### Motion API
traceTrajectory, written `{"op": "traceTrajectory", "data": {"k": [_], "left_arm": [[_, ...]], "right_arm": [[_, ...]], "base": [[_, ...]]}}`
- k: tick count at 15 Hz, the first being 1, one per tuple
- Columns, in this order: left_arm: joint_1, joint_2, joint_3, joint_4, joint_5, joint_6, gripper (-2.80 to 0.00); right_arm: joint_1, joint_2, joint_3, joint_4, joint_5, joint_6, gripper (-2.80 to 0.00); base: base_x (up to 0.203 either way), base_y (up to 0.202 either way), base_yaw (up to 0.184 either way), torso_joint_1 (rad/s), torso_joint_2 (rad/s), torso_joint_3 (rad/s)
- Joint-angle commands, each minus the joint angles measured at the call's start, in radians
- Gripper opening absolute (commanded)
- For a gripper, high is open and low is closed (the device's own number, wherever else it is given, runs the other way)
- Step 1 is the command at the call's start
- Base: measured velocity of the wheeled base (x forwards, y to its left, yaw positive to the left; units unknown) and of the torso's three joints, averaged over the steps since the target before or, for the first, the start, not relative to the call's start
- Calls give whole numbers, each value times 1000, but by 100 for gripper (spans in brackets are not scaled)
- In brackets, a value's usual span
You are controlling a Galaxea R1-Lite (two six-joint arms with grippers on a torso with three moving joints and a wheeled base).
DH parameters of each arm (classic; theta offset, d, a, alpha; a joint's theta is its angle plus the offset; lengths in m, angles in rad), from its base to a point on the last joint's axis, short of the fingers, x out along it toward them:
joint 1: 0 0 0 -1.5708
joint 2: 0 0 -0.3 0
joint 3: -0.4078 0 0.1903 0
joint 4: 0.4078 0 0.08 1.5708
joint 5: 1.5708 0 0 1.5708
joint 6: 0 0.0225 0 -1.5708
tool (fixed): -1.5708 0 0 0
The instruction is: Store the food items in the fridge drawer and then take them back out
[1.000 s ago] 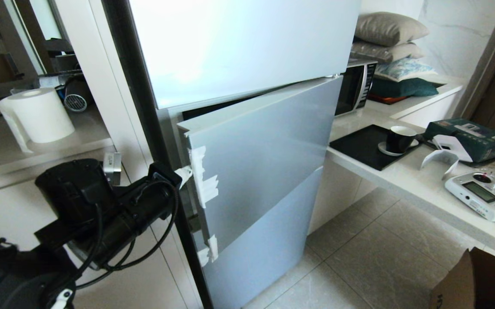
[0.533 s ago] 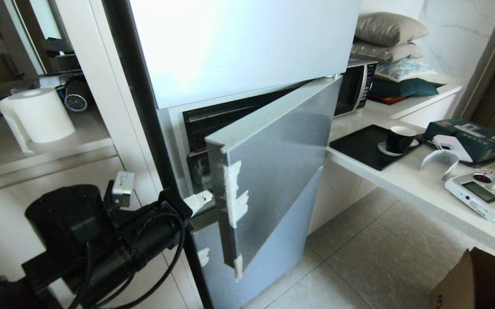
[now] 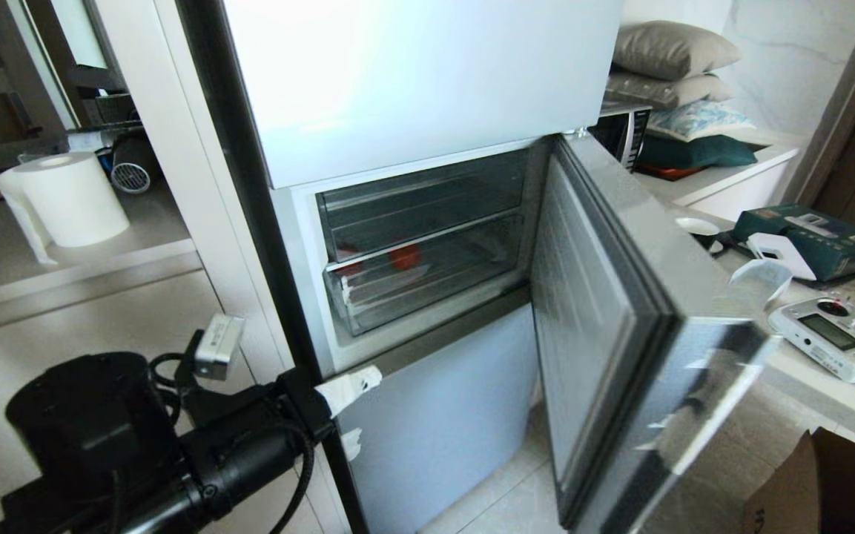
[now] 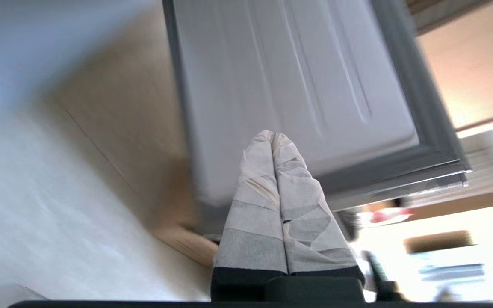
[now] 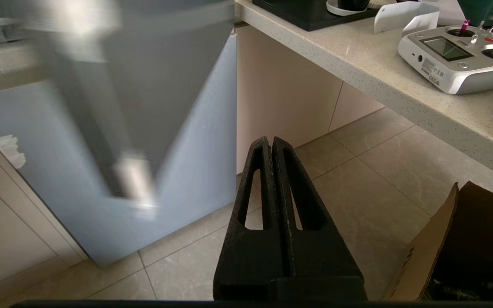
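The fridge (image 3: 412, 74) has its middle door (image 3: 620, 319) swung wide open to the right. Inside are two clear bins, and the lower one is the fridge drawer (image 3: 434, 297), pushed in. A small red food item (image 3: 404, 256) shows through its clear wall. My left gripper (image 3: 374, 377), wrapped in white tape, is shut and empty. It hovers below the open compartment's left corner, off the door. In the left wrist view the left gripper (image 4: 272, 136) points at the door's inner side (image 4: 297, 85). My right gripper (image 5: 270, 141) is shut and empty above the floor.
A counter (image 3: 731, 319) on the right holds a white remote controller (image 3: 839, 337), a green box (image 3: 813, 237) and a microwave (image 3: 616, 130). A cardboard box (image 3: 827, 482) stands on the floor. A paper roll (image 3: 64, 196) sits on the left shelf.
The middle door has swung from slightly ajar to wide open on the right, baring both bins. My left gripper has sunk and drawn back from the door's edge.
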Motion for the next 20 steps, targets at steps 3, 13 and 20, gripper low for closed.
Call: {"op": "traceTrajectory", "data": {"k": [3, 13, 20], "left_arm": [[3, -234, -71, 186, 102, 527, -280], [530, -993, 85, 907, 350, 948, -280], [662, -1458, 293, 1226, 92, 989, -280]], "right_arm": [[0, 0, 2, 0, 0, -1, -280], [0, 0, 0, 0, 0, -1, -280], [0, 0, 2, 0, 0, 0, -280]], "base": [[0, 0, 0, 0, 0, 0], [0, 0, 0, 0, 0, 0], [0, 0, 0, 0, 0, 0]]}}
